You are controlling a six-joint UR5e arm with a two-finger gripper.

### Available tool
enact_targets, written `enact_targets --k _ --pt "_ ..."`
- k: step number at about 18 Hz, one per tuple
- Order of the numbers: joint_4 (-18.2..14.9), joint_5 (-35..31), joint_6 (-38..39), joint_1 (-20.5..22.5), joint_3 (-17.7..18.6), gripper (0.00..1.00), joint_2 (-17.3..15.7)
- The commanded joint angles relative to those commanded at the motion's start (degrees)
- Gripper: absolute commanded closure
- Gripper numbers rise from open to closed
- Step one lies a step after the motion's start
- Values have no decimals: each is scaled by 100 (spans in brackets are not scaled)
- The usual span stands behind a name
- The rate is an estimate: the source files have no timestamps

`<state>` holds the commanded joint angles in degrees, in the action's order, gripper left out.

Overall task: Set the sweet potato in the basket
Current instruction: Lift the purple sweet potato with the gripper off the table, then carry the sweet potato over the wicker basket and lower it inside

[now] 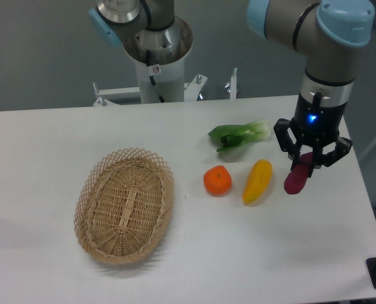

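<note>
The sweet potato (297, 177) is a small reddish-purple tuber at the right of the table, tilted with its upper end between my fingers. My gripper (307, 164) comes down from above and is shut on that upper end. The lower tip hangs well above the table surface. The basket (93, 190) is a light tan oval wicker basket with a looped rim. It lies empty on the left half of the table, far from the gripper.
A yellow-orange oblong vegetable (257, 181) lies just left of the sweet potato. A round orange fruit (218, 180) sits further left. A green leafy vegetable (238, 135) lies behind them. The table's right edge is close to the gripper.
</note>
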<state>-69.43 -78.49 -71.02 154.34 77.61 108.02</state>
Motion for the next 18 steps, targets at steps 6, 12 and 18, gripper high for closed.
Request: enact_targets --k 6,12,18 --pt "-35 -9 26 -62 429 71 -359" --pt "26 -9 999 -605 729 71 -536" --pt "332 -26 2582 -1519 1054 71 -422"
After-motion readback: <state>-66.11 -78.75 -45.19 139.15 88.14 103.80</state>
